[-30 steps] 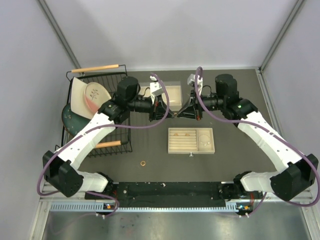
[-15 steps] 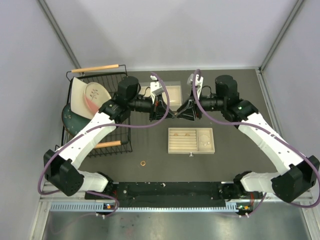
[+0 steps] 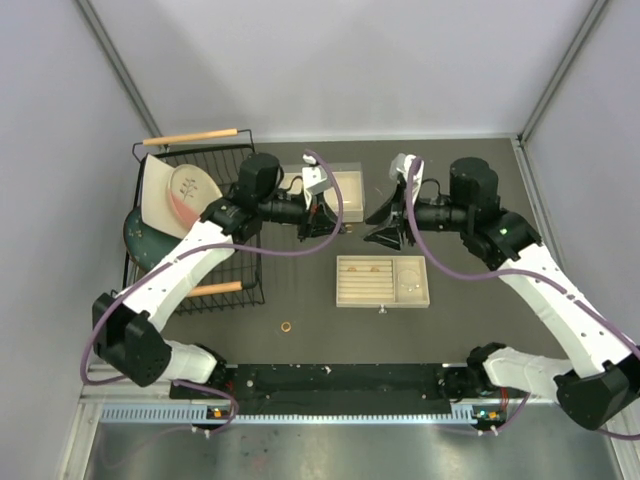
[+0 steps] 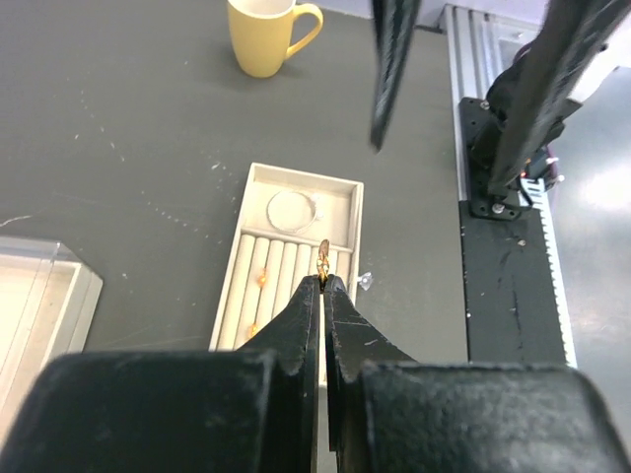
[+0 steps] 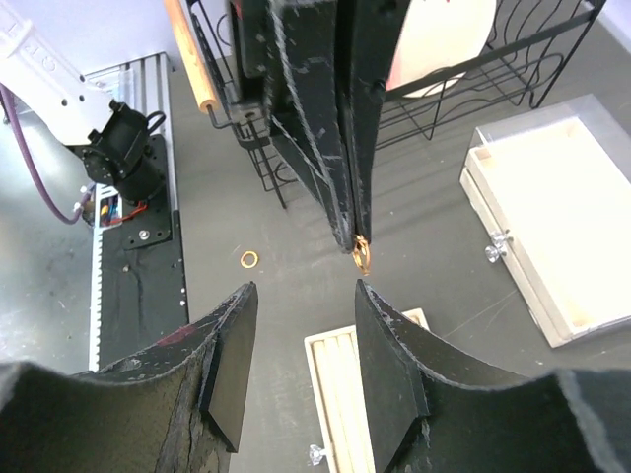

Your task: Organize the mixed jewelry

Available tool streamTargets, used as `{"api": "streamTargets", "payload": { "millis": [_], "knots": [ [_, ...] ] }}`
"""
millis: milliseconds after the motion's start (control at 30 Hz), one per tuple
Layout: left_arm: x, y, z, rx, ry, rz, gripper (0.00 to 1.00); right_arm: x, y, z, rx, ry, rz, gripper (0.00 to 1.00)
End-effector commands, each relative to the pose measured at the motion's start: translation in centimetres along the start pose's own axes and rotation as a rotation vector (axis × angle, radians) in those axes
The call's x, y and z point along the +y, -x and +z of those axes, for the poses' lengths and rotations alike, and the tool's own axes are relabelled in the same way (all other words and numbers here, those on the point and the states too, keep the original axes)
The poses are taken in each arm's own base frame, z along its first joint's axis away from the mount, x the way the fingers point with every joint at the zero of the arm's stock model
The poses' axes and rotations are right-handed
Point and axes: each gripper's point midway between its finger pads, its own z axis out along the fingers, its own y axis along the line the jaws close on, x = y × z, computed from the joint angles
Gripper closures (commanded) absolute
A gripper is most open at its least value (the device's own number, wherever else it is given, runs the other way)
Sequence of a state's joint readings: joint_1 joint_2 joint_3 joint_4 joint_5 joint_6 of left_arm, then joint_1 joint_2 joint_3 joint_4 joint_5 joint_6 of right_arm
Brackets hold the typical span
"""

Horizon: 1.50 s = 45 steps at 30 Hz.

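My left gripper (image 3: 340, 228) is shut on a small gold ring (image 4: 323, 250), pinched at the very fingertips and held in the air above the table. The right wrist view shows the same ring (image 5: 362, 256) hanging from the left gripper's tip (image 5: 357, 239). My right gripper (image 3: 378, 227) is open and empty, a short way to the right of that ring, facing it. Below lies the beige slotted tray (image 3: 382, 299), with two gold rings (image 4: 261, 280) in its slots and a silver bracelet (image 4: 291, 207) in its square compartment. Another gold ring (image 3: 286, 326) lies loose on the table.
A black wire dish rack (image 3: 195, 225) with a plate stands at the left. A shallow open box (image 3: 340, 188) sits behind the grippers. A yellow cup (image 4: 264, 34) stands on the table beyond the tray. The arm bases and a rail line the near edge.
The right gripper has opened and drawn back to the right, away from the left gripper's tip. The ring stays in the left gripper, which has barely moved.
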State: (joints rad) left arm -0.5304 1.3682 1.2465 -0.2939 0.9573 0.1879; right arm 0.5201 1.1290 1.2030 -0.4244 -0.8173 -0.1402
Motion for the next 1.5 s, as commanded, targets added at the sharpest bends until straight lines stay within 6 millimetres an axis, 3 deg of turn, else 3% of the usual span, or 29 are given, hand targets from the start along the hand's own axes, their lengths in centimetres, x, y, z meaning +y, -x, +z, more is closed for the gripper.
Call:
{"api": "streamTargets", "payload": {
  "millis": [0,233,400,533,733,933,1467],
  "knots": [
    [1.6,-1.1,0.1,0.048,0.043,0.075,1.00,-0.8,0.1,-1.7,-0.015,-0.065,-0.045,0.55],
    [3.1,-6.2,1.0,0.185,0.084,0.133,1.00,-5.8,-1.7,-5.8,-0.015,-0.313,0.013,0.56],
    [3.8,-10.0,2.6,0.314,0.085,0.151,1.00,-9.0,-4.0,-9.2,-0.014,-0.507,0.088,0.57],
    [4.3,-12.1,4.0,0.411,0.088,0.159,1.00,-10.3,-6.6,-10.6,0.003,-0.591,0.137,0.57],
    [5.0,-15.9,6.1,0.553,0.083,0.169,1.00,-10.7,-9.1,-11.0,0.020,-0.628,0.168,0.58],
    [4.6,-18.0,7.8,0.634,0.071,0.192,1.00,-10.7,-9.3,-11.4,0.016,-0.650,0.152,0.58],
    [4.7,-20.6,8.5,0.715,0.070,0.188,1.00,-10.5,-9.4,-11.3,0.011,-0.635,0.154,0.58]
  ]
}}
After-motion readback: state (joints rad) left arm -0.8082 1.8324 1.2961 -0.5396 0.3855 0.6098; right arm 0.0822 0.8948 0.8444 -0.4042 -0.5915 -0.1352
